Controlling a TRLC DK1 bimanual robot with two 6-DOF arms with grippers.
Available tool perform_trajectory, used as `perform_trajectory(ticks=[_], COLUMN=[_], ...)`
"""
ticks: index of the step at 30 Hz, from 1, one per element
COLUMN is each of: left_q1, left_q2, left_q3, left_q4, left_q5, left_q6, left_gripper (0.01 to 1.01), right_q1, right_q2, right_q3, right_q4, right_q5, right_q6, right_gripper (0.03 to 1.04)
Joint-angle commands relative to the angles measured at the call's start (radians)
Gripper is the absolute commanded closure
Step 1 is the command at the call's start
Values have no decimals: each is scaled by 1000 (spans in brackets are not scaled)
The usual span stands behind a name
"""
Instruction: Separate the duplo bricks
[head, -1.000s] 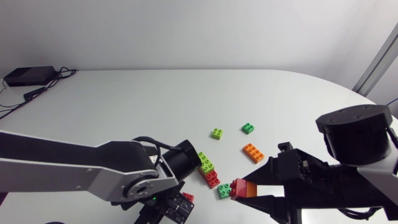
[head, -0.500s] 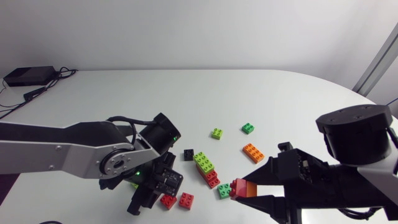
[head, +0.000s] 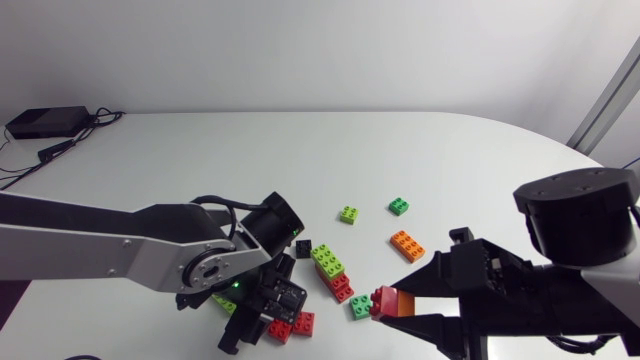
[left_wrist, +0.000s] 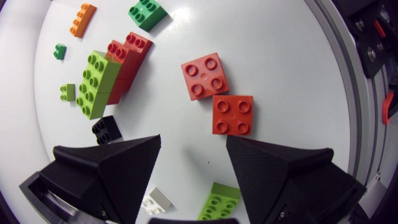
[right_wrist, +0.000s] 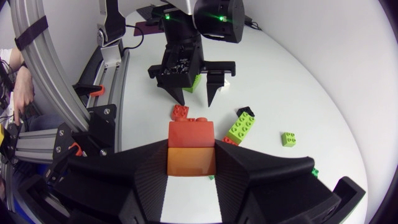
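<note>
**While the right tool clamps a two-brick stack, the left hangs open over loose reds**

Where the left arm (head: 120, 255) bends in low over the near side of the worktop (head: 200, 160), the left tool (left_wrist: 193, 177) is spread wide, with nothing held between its wedge fingers (only bare white surface shows in the gap). Just ahead of it lie a pale red brick (left_wrist: 205, 76) and a deep red brick (left_wrist: 232, 114), flat and corner to corner. Back under the wrist sit a lime brick (left_wrist: 216, 200) and a small white brick (left_wrist: 155, 200); from above the arm's bulk hides most of both.

Beside one finger is a small black brick (left_wrist: 107, 129), just beside the lime-on-red stack (left_wrist: 99, 74), a long lime brick seated on two stepped red ones. Past that stack are a dark green brick (left_wrist: 147, 12), an orange brick (left_wrist: 82, 18), a small green brick (left_wrist: 60, 51) and a small lime brick (left_wrist: 67, 92), each lying apart from the others.

The right tool (right_wrist: 191, 163) is clenched on the red-and-orange stack (right_wrist: 191, 132), red above orange, both fingers pressed to the orange brick's sides. Seen from overhead, this held stack sits right against the dark green brick (I cannot tell whether they touch). The two loose reds and the lime-on-red stack lie between the two tools.
</note>
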Motion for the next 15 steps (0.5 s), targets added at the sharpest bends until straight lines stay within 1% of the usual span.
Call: perform_trajectory(ticks=[1, 4, 5, 10, 11, 13, 15], left_q1=[-16, -3, 14, 83, 94, 112, 129], left_q2=[34, 39, 27, -81, -108, -156, -185], left_q3=[36, 44, 52, 99, 113, 150, 201], left_q4=[18, 35, 35, 34, 34, 14, -43], left_q5=[15, 14, 14, 31, 54, 135, 252], left_q6=[-28, -23, -20, -23, -35, -75, -138], left_gripper=[298, 298, 298, 285, 252, 246, 246], right_q1=[-2, 0, 0, -2, -2, -3, 2], right_q2=[-4, -4, -4, -7, -5, -1, 7], right_q3=[-11, -16, -19, -22, -22, -21, -25], right_q4=[-2, -2, -2, 6, 9, 19, 39], right_q5=[5, 5, 5, 5, 5, 3, 2], right_q6=[3, 3, 4, 4, 4, 7, 18], right_gripper=[779, 779, 779, 779, 779, 779, 779])
